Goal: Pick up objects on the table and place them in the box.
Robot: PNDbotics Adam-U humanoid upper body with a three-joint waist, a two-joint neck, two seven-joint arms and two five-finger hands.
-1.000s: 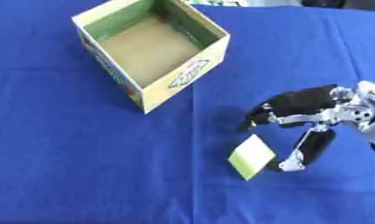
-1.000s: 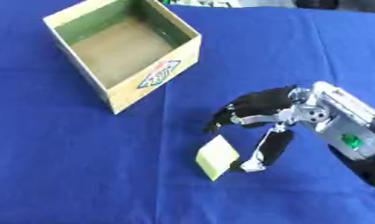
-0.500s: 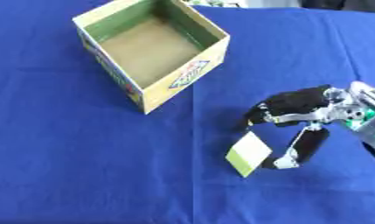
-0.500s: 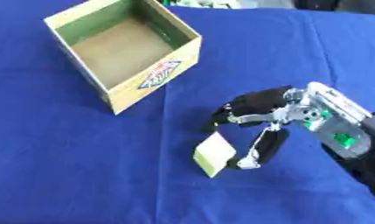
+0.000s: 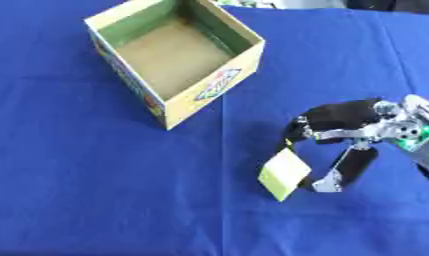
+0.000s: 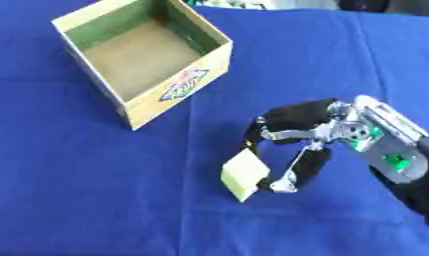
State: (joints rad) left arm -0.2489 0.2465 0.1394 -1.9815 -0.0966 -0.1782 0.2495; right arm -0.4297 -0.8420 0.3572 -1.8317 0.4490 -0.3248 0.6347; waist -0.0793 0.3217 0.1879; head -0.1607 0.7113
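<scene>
Your right hand (image 5: pixel 353 137) comes in from the right, well apart from the box (image 5: pixel 213 85) and nearer you than its front corner. Its fingers (image 5: pixel 333 113) and thumb (image 5: pixel 344 170) curl round a small pale yellow-green block (image 5: pixel 283 174), pinching it at the edges; the block sits tilted, and you cannot tell whether it touches the blue tablecloth (image 5: pixel 77 175). The box stands open-topped and upright, its interior bare, with its labelled wall (image 6: pixel 187 85) facing the hand. Between block and box lies only open blue cloth. Cloth spreads wide to the box's left and front.
</scene>
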